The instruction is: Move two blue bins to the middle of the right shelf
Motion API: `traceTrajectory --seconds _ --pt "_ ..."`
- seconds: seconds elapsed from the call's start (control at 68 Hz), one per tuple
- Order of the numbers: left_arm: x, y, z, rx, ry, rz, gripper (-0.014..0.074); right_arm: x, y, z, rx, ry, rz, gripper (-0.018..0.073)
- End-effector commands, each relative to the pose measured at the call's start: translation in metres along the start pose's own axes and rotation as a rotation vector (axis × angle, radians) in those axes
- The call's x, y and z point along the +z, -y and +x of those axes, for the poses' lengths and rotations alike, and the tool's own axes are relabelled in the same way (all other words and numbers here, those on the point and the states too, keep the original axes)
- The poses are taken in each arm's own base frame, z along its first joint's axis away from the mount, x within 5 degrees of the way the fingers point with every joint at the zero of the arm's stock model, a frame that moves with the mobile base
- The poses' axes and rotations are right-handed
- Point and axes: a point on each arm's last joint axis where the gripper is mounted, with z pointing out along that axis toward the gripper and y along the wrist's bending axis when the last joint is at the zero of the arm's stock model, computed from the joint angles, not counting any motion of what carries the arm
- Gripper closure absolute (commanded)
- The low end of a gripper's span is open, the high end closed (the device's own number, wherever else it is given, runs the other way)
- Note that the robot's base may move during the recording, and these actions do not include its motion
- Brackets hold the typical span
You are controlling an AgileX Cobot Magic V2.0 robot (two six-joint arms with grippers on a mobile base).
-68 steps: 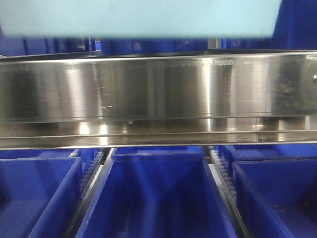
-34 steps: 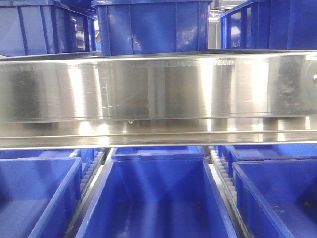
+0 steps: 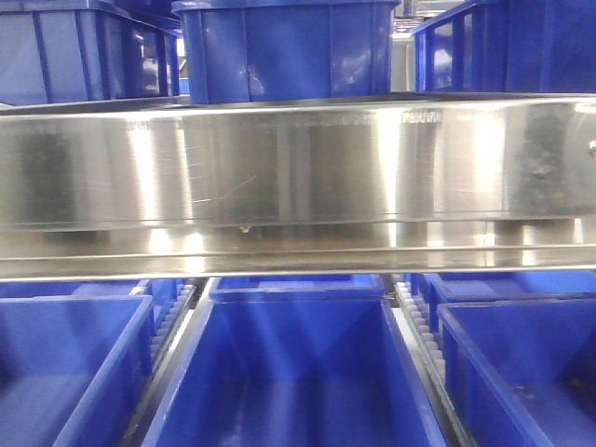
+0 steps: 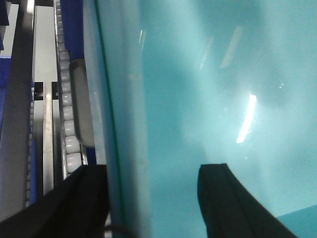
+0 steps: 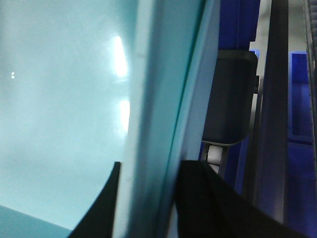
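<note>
both left hand [image 4: 151, 171] and right hand [image 5: 148, 171] straddle and grip the bin [image 4: 208, 74] walls.

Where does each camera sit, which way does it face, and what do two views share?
Front view: on the robot, facing a steel shelf rail with dark blue bins above and below; no arm shows.
Left wrist: looks along the left gripper straddling a pale blue bin wall, roller track beside.
Right wrist: right gripper straddles a wall of that bin.
Shared: both wrists see the pale blue bin.
</note>
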Motion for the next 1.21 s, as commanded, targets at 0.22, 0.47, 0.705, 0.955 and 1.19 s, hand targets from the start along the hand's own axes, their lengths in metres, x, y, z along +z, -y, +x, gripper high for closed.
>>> traceTrajectory --seconds 0.22,0.47,0.705,0.955,1.19 --pt "-0.012 0.0017 -0.0075 0.043 0.074 0.013 0.0707 -0.0138 0.0015 -0.0132 -0.033 0.131 0.021 0.0713" --pt "-0.012 0.0017 -0.0075 0.043 0.074 0.013 0.0707 -0.0138 0.0015 -0.0132 -0.033 0.131 0.021 0.0713" --pt "-0.012 0.0017 -0.0075 0.043 0.074 0.013 0.0707 -0.0138 0.0015 -0.0132 -0.033 0.131 0.021 0.0713" --pt "-0.012 0.0017 -0.0075 0.043 0.074 0.013 0.0707 -0.0138 0.0015 -0.0132 -0.033 0.131 0.021 0.0713" --pt "-0.0099 0.0014 -0.0075 0.043 0.072 0.013 0.0707 -0.0138 0.0015 -0.0132 -0.033 0.131 0.021 0.0713"
